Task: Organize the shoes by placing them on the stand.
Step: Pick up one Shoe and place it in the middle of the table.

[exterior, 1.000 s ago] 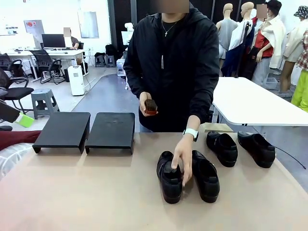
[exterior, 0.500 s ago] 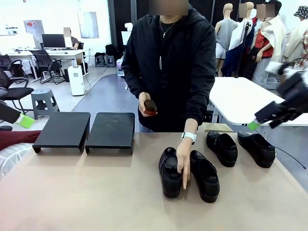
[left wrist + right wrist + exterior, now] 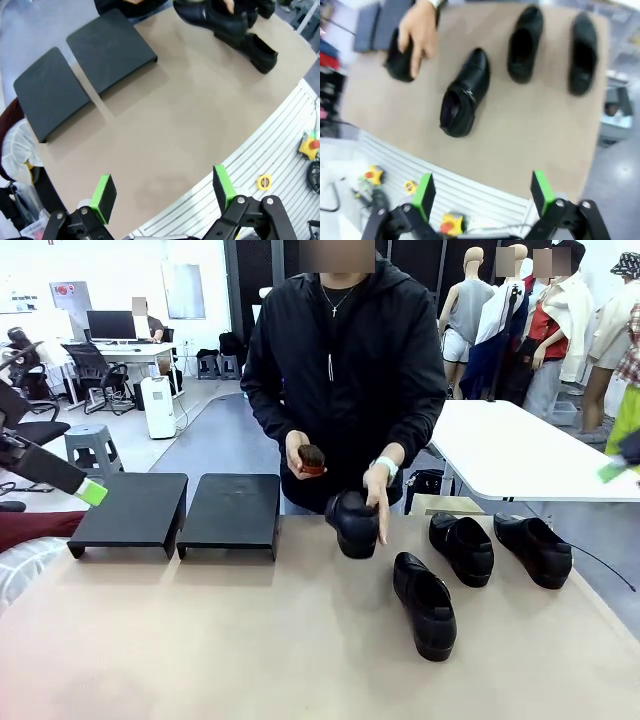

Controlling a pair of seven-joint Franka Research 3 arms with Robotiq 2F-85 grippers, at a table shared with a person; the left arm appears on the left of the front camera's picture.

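Partly cut off: in the front view the left claw (image 3: 92, 492) is one green pad on a dark finger at the picture's left edge, and the right claw (image 3: 612, 472) is a sliver of green at the right edge.
Left claw: its own wrist view shows the jaws spread wide with nothing between them, high above the counter (image 3: 165, 115) near its robot-side edge.
Right claw: the jaws are equally wide and grip nothing, above the same edge on the shoes' side.
Held shoe (image 3: 352, 523): off the counter in the person's hand (image 3: 378, 502), near the far edge, just right of the right stand (image 3: 230, 512); the fingers cover part of it.
Other hand (image 3: 300, 452): holds a small brown shoe brush against the jacket.
Middle shoe (image 3: 425, 602): rests on the counter alone, nearer the robot than the rest.
Right pair: the inner right shoe (image 3: 462, 547) and outer right shoe (image 3: 533, 549) sit side by side, not touching, at the far right.
Left stand (image 3: 130, 510): just beside the right stand, a narrow gap between them.
Right wrist view: blurred, yet it takes in all four shoes, which the front view shows more sharply.
Left wrist view: both stands appear whole from above; the held shoe is cropped by the top edge.
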